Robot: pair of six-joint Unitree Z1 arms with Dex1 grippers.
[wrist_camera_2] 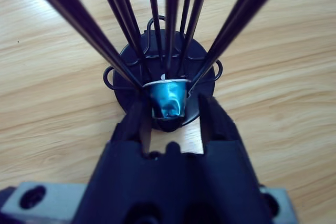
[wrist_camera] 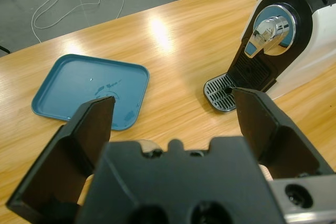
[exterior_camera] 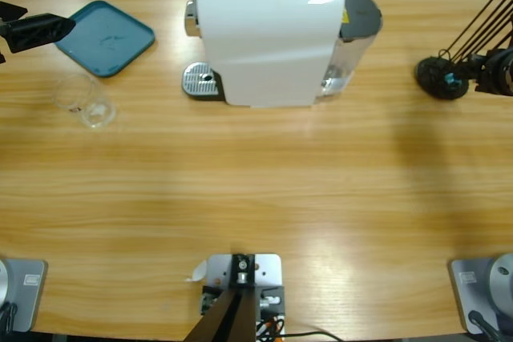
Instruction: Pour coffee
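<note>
A white-bodied boxy coffee machine (exterior_camera: 268,38), a teal square plastic tray (exterior_camera: 106,38) and a shiny blue foil capsule (wrist_camera_2: 168,99) are seen on light-grained wood.

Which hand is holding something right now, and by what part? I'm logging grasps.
The left hand is open and holds nothing. The right hand brackets the blue capsule in the black wire rack, jaws beside its body; contact cannot be told.

Both grippers are built of matte black material. The left gripper (wrist_camera: 173,124) is formed of two broad, flat-faced wedge fingers (wrist_camera: 84,145) set on a blocky black body with round recesses, and a silver-grey plate with a dark screw hole is seen at its lower right. The right gripper (wrist_camera_2: 170,116) is shown with narrower fingers (wrist_camera_2: 212,116), backed by a grey plate with holes at each end.
</note>
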